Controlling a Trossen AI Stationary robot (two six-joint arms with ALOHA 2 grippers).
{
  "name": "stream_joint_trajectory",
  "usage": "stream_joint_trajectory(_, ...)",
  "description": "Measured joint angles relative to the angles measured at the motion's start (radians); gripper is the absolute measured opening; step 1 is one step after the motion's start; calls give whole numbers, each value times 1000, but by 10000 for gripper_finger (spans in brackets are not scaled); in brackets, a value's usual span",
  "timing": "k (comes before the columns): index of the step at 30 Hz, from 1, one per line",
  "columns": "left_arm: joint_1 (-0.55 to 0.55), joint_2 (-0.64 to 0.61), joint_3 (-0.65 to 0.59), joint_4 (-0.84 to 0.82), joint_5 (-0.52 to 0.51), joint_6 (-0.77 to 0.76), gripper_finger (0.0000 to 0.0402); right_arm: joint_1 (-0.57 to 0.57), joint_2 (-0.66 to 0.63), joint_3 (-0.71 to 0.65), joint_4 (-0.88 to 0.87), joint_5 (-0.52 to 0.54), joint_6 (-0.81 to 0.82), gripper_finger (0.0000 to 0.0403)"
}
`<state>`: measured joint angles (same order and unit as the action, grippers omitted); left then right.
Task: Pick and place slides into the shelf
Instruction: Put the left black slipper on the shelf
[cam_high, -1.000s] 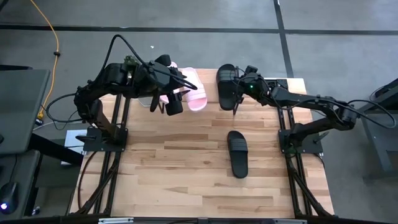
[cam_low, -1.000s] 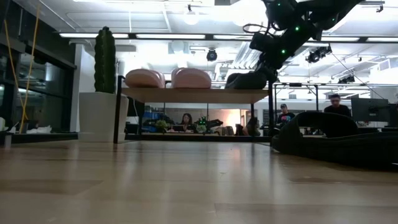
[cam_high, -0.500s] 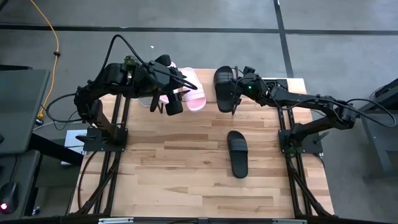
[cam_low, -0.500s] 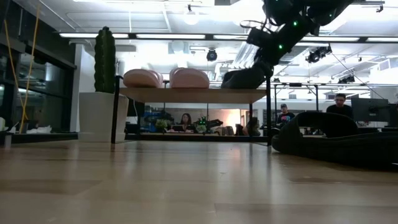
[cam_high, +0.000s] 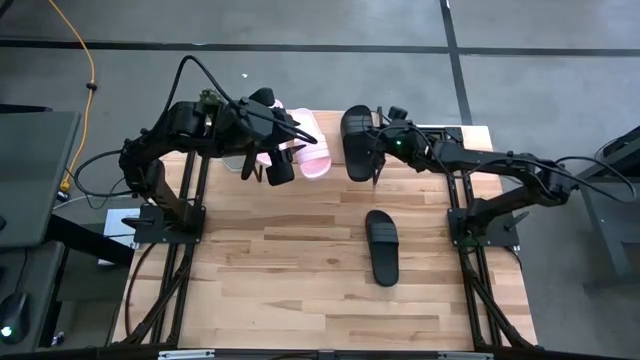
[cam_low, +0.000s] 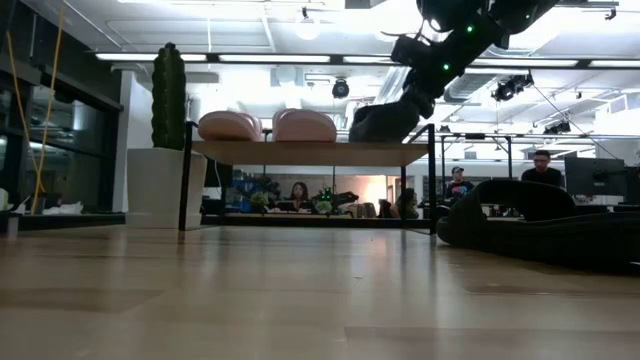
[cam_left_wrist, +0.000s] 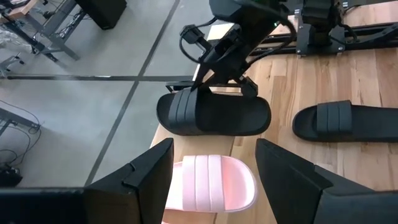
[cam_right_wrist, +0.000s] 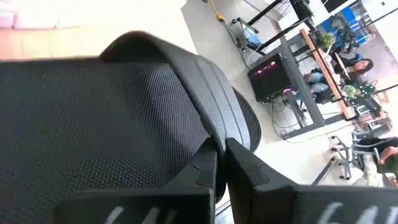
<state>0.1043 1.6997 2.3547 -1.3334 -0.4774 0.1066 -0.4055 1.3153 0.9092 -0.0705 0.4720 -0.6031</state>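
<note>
Shifted leftward, black slide hangs from right claw over shelf.

You see a tall green cactus in a white pot on the butcher-block table. An orange cable runs over the grey floor. Across the room, people sit at desks under ceiling lights.
</note>
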Motion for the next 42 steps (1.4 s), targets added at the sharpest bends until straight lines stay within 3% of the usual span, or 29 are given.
stream_joint_trajectory(10,0,0,0,8,36,0,213,0,136,28,119,30,-6,0)
stream_joint_trajectory(28,0,0,0,5,48,0,213,47,349,266,59,44,-1,0)
stream_joint_trajectory(42,0,0,0,5,49,0,213,47,363,283,50,63,-3,0)
